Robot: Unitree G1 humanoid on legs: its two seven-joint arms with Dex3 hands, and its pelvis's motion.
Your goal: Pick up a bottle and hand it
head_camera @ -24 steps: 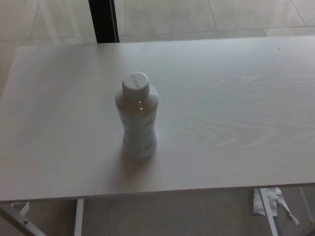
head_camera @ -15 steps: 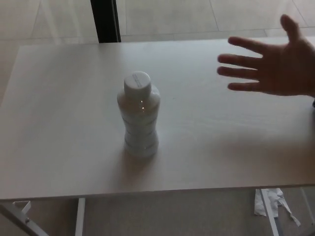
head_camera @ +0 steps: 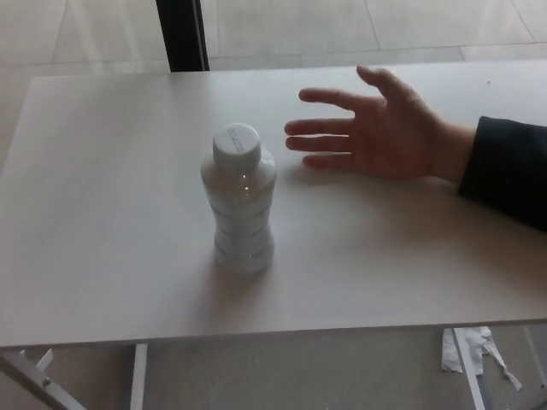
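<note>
Bottle: a small white plastic bottle with a white screw cap (head_camera: 242, 199) stood upright on the pale wood-grain tabletop (head_camera: 102, 239), left of its middle and nearer the front edge than the back one. Nothing touched it.

Person's hand: an open human hand (head_camera: 376, 132) came in over the right edge of the tabletop, out of a dark sleeve (head_camera: 508, 171). Palm up, fingers spread and aimed at the bottle, fingertips near the cap but clear of it. It read as a receiving hand, held out flat so the bottle could be put into it.

Robot's left hand: nowhere in the head view, so whether it was released or clenched could not be told.

Robot's right hand: likewise out of the picture, state unknown.

Why the layout: the bottle sat on open tabletop with free space all round, which left room for thick fingers to close about its waist from either side. The person's palm waited to the right of it and a little towards the back edge, so the carry looked short.

Stage: by my reckoning the pick had not begun; the bottle was untouched and no robot arm showed.

Risk: a tall, narrow, light bottle like that would probably tip at a sideways nudge, so a square approach looked wise.

Background: a dark vertical post (head_camera: 182, 34) stood beyond the back edge, over pale floor tiles.
</note>
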